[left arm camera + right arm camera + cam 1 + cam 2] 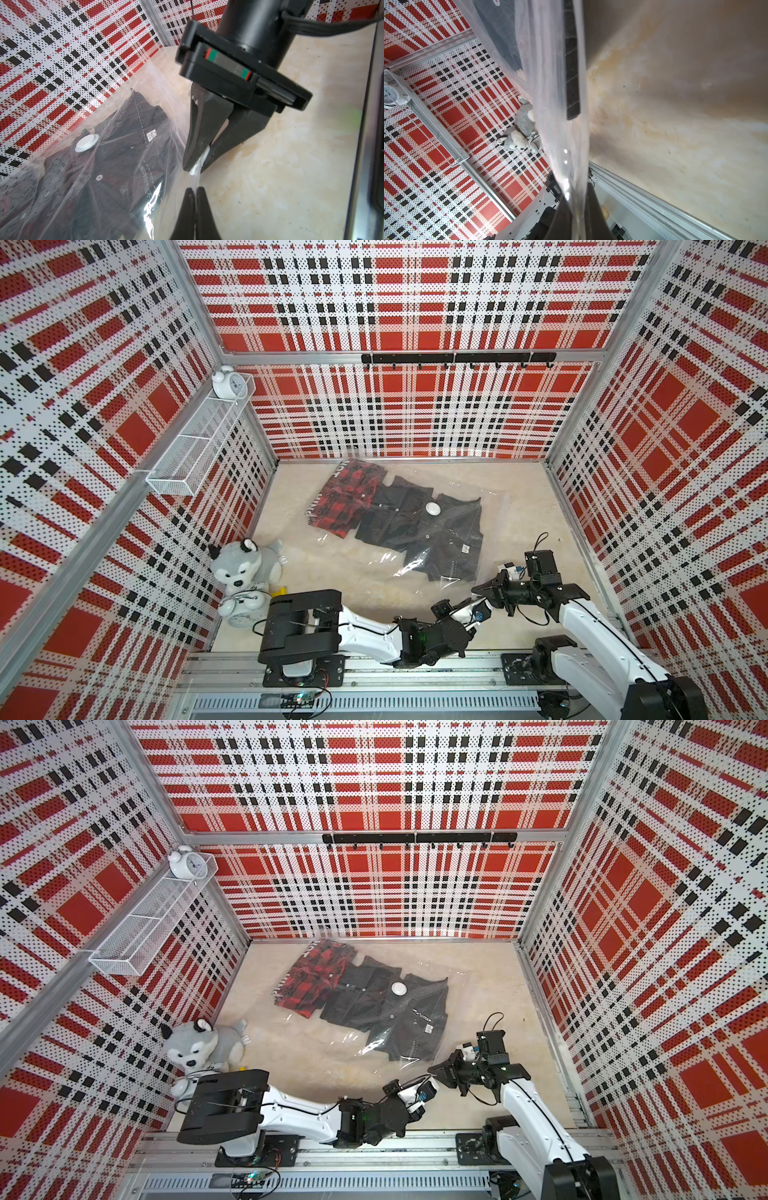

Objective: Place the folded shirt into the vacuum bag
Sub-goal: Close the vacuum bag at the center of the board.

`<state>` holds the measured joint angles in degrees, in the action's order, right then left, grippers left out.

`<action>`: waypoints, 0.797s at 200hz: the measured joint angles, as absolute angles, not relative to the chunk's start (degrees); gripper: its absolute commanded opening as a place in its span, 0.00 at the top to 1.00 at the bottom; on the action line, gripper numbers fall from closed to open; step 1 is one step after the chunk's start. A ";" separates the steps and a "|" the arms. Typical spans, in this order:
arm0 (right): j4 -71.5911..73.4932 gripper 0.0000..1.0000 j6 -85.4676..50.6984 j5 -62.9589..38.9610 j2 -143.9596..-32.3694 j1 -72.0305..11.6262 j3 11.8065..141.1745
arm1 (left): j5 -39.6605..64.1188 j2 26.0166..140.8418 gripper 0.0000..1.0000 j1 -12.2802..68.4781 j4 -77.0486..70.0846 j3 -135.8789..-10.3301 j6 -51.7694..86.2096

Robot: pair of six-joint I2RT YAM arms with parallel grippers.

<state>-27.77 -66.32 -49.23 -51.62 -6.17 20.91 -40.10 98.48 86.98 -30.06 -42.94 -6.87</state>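
Left gripper [194, 190]: we find its black fingers pressed together on the near edge of the clear crinkly plastic vacuum bag [386, 559]. The right gripper [195, 168], just beside it, pinches the same edge with a white piece between its tips, possibly the slider clip; the view is blurred. The bag lies on the beige table [540, 497]. Inside it we note the folded dark grey shirt [424, 531], under the round white valve disc [432, 509], beside a red-and-black plaid garment [345, 497].

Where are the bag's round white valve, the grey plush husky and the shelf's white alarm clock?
Round white plastic valve disc [432, 509], in a top view, centre of its cap.
Grey plush husky [232, 562], in a top view, its forehead.
White round alarm clock [232, 384], in a top view, its dial.
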 measured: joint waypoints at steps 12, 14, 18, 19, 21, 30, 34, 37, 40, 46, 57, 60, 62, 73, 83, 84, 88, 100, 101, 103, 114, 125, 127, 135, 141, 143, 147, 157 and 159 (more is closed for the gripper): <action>-28.12 1.00 -66.06 -49.01 -51.62 -6.17 21.39 | -40.10 98.10 1.00 86.98 -30.15 -42.85 -6.87; -28.18 1.00 -66.04 -48.95 -51.62 -6.15 21.45 | -40.10 98.04 1.00 86.96 -30.15 -42.83 -6.87; -28.27 1.00 -65.93 -48.86 -51.66 -6.09 21.56 | -40.10 97.95 1.00 86.96 -30.20 -42.78 -6.87; -28.29 1.00 -65.89 -48.82 -51.68 -6.07 21.61 | -40.10 97.93 1.00 86.96 -30.22 -42.78 -6.87; -28.34 1.00 -65.82 -48.73 -51.75 -6.02 21.65 | -40.10 97.86 1.00 86.96 -30.22 -42.74 -6.85; -28.53 1.00 -65.63 -48.60 -52.01 -5.76 21.80 | -40.07 97.78 1.00 86.96 -30.37 -42.63 -6.85; -28.56 1.00 -65.49 -48.51 -52.23 -5.63 21.85 | -40.10 97.76 1.00 86.96 -30.44 -42.54 -6.85; -28.60 1.00 -65.45 -48.47 -52.40 -5.52 21.85 | -40.07 97.71 1.00 86.96 -30.44 -42.50 -6.85; -28.67 1.00 -65.41 -48.38 -52.58 -5.43 21.87 | -40.05 97.65 1.00 86.96 -30.44 -42.44 -6.85; -28.80 1.00 -65.30 -48.18 -53.01 -5.34 21.87 | -39.92 97.54 1.00 86.96 -30.39 -42.30 -6.83; -28.93 1.00 -65.12 -47.90 -53.54 -5.30 21.87 | -39.59 97.21 1.00 86.91 -30.24 -42.02 -6.81; -28.93 1.00 -65.04 -47.79 -53.65 -5.30 21.89 | -39.53 97.10 1.00 86.91 -30.15 -41.98 -6.76; -28.95 1.00 -64.99 -47.72 -53.71 -5.30 21.89 | -39.40 97.03 1.00 86.89 -30.13 -41.93 -6.76; -28.97 1.00 -64.75 -47.37 -54.04 -5.21 22.02 | -38.96 96.64 1.00 86.78 -30.00 -41.69 -6.70; -28.88 1.00 -64.58 -47.27 -54.35 -5.17 22.15 | -38.46 96.03 1.00 86.54 -29.82 -41.45 -6.66; -28.88 1.00 -64.58 -47.27 -54.37 -5.17 22.15 | -38.44 95.98 1.00 86.52 -29.80 -41.43 -6.66; -28.86 1.00 -64.53 -47.24 -54.52 -5.13 22.24 | -38.20 95.72 1.00 86.41 -29.69 -41.36 -6.61; -28.77 1.00 -64.47 -46.96 -54.85 -5.10 22.50 | -37.63 95.02 1.00 86.15 -29.32 -41.15 -6.50; -28.75 1.00 -64.47 -46.94 -54.87 -5.10 22.52 | -37.60 94.98 1.00 86.13 -29.32 -41.12 -6.50; -28.71 1.00 -64.42 -46.89 -54.92 -5.10 22.57 | -37.50 94.85 1.00 86.08 -29.23 -41.08 -6.48; -28.40 1.00 -64.31 -46.48 -55.24 -5.10 22.76 | -37.12 94.19 1.00 85.93 -29.04 -40.75 -6.44; -28.01 1.00 -64.20 -46.06 -55.70 -5.10 22.90 | -36.86 93.84 1.00 85.82 -29.02 -40.49 -6.39; -27.90 1.00 -64.18 -46.00 -55.77 -5.10 22.90 | -36.84 93.80 1.00 85.80 -28.99 -40.45 -6.37; -27.59 1.00 -64.12 -45.82 -56.25 -5.10 22.96 | -36.67 93.67 1.00 85.78 -28.93 -40.32 -6.31; -27.38 1.00 -64.12 -45.60 -56.66 -5.10 23.00 | -36.60 93.49 1.00 85.76 -28.82 -40.18 -6.26; -27.31 1.00 -64.07 -45.58 -56.82 -5.10 23.00 | -36.58 93.47 1.00 85.76 -28.73 -40.16 -6.24; -27.20 1.00 -64.05 -45.47 -57.14 -5.10 23.05 | -36.49 93.36 1.00 85.73 -28.64 -40.12 -6.22; -27.03 1.00 -63.96 -45.19 -57.91 -5.10 23.18 | -36.38 93.25 1.00 85.62 -28.47 -40.01 -6.17; -27.03 1.00 -63.94 -45.15 -58.08 -5.08 23.24 | -36.34 93.23 1.00 85.60 -28.47 -39.99 -6.17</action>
